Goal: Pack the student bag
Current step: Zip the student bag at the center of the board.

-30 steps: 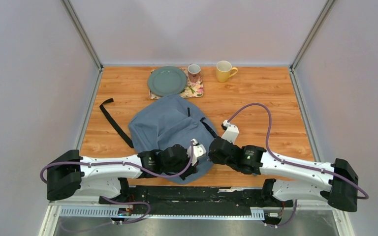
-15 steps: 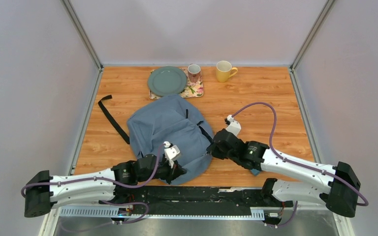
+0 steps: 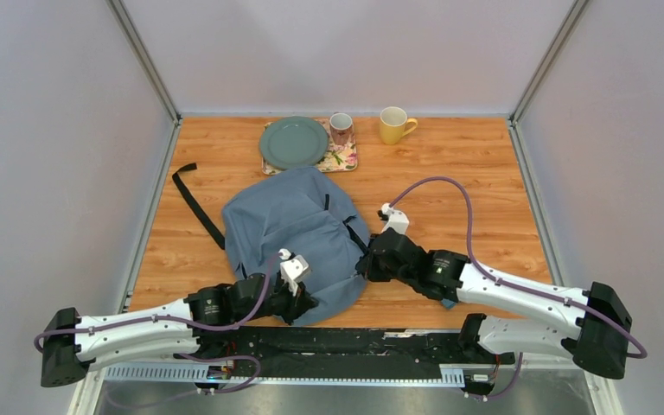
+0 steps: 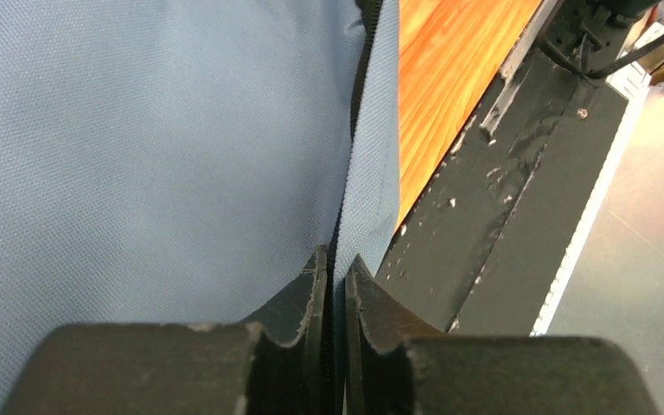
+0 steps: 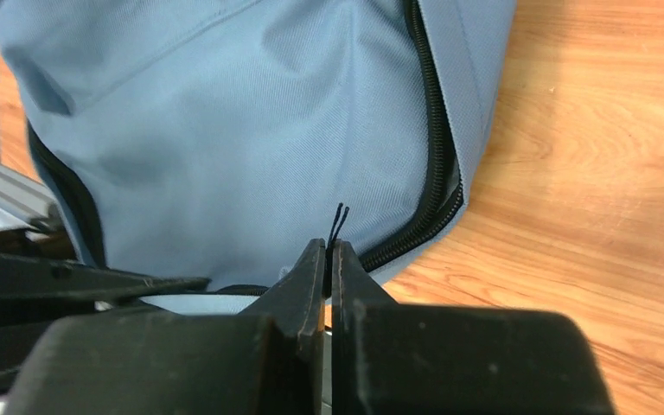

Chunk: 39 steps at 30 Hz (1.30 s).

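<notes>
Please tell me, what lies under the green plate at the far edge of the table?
A flowered mat lies under the green plate. Mainly its right part, where a small cup stands, shows; the rest is covered by the plate.

The student bag (image 3: 290,229) was grey-blue with black zippers, and a thin black string (image 5: 339,220) poked out of the right gripper's (image 5: 328,249) black fingers. Far past it sat a green plate (image 3: 293,142), a yellow mug (image 3: 392,124) and a flowery mat (image 3: 344,159) on the orange-brown table (image 3: 484,164).
</notes>
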### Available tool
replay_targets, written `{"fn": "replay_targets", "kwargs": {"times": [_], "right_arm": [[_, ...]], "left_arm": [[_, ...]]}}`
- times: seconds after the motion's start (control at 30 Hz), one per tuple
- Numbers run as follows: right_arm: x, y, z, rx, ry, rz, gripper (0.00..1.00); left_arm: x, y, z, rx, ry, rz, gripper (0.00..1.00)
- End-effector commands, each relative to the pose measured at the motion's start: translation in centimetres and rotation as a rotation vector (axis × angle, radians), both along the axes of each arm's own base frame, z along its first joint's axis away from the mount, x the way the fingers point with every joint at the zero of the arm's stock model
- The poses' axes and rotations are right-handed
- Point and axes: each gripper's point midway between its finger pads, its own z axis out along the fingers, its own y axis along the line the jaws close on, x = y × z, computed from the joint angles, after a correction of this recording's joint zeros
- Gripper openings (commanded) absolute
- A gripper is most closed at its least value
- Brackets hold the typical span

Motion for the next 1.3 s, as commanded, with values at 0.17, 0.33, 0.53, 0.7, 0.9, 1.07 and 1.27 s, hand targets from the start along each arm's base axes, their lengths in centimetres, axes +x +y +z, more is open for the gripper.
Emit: {"fn": "replay_targets", "kwargs": {"times": [0.17, 0.33, 0.53, 0.7, 0.9, 1.07, 1.27], "right_arm": [[0.8, -0.7, 0.0, -0.312, -0.227, 0.110, 0.00], [-0.4, 1.4, -0.1, -0.293, -0.229, 0.153, 0.00], [-1.2, 2.5, 0.1, -0.237, -0.221, 0.141, 0.00], [-1.1, 1.8, -0.1, -0.242, -0.220, 0.112, 0.00], [0.5, -1.7, -0.5, -0.339, -0.255, -0.025, 0.00], [1.7, -4.1, -1.2, -0.372, -0.262, -0.132, 0.00], [2.7, -6.1, -1.8, -0.379, -0.247, -0.218, 0.00]], "left_arm": [[0.9, 0.3, 2.5, 0.113, -0.041, 0.013, 0.51], [0.6, -3.0, 5.3, 0.018, -0.059, -0.071, 0.59], [-0.5, -6.1, 3.3, 0.047, 0.007, -0.177, 0.59], [-1.2, -7.2, 0.6, 0.097, 0.065, -0.219, 0.42], [-1.5, -5.6, -2.4, 0.175, 0.118, -0.187, 0.00], [-2.5, -2.9, -4.5, 0.189, 0.151, -0.169, 0.00], [-2.9, 0.7, -6.1, 0.229, 0.148, -0.119, 0.00]]}}
